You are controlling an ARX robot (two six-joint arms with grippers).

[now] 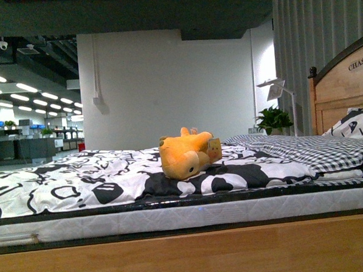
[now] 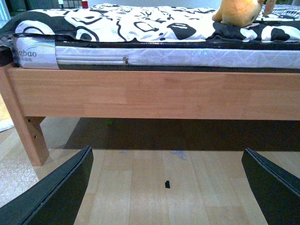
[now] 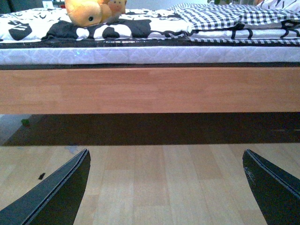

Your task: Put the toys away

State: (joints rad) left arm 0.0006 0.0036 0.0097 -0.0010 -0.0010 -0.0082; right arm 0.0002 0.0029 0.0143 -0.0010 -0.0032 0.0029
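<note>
**Item 1, plush toy** (image 1: 187, 154): small, soft, orange-yellow. It lies toppled on the bed, on the black-and-white patterned cover (image 1: 80, 178), near the bed's front edge and about midway along it. The long axis is roughly level with the bed surface. The broad rounded end, with a dark eye spot, lies to the left and slightly toward the front edge. The narrower end, which carries a pale tag, lies to the right toward the headboard (image 1: 343, 85). Stubby limbs stick upward. In the left wrist view only its lower part shows, at the frame's edge (image 2: 239, 11). The right wrist view shows it (image 3: 86, 11) on the same cover.

**Item 2, left gripper** (image 2: 166, 150): held low over the wooden floor (image 2: 140, 187), facing the bed's wooden side rail (image 2: 154, 96). Jaws spread wide, nothing between them.

**Item 3, right gripper** (image 3: 165, 152): likewise low over the floor, facing the side rail. Jaws wide apart and empty.

**Item 4, bed fittings**: a white mattress (image 1: 173, 218) rests on the rail. A checked blanket (image 1: 304, 151) is just right of the toy. A patterned pillow (image 1: 357, 127) lies against the headboard.

**Item 5, sundries**: a potted plant (image 1: 273, 119) and a lamp (image 1: 276, 88) stand behind the bed. A small black scrap (image 2: 167, 183) lies on the floor.
</note>
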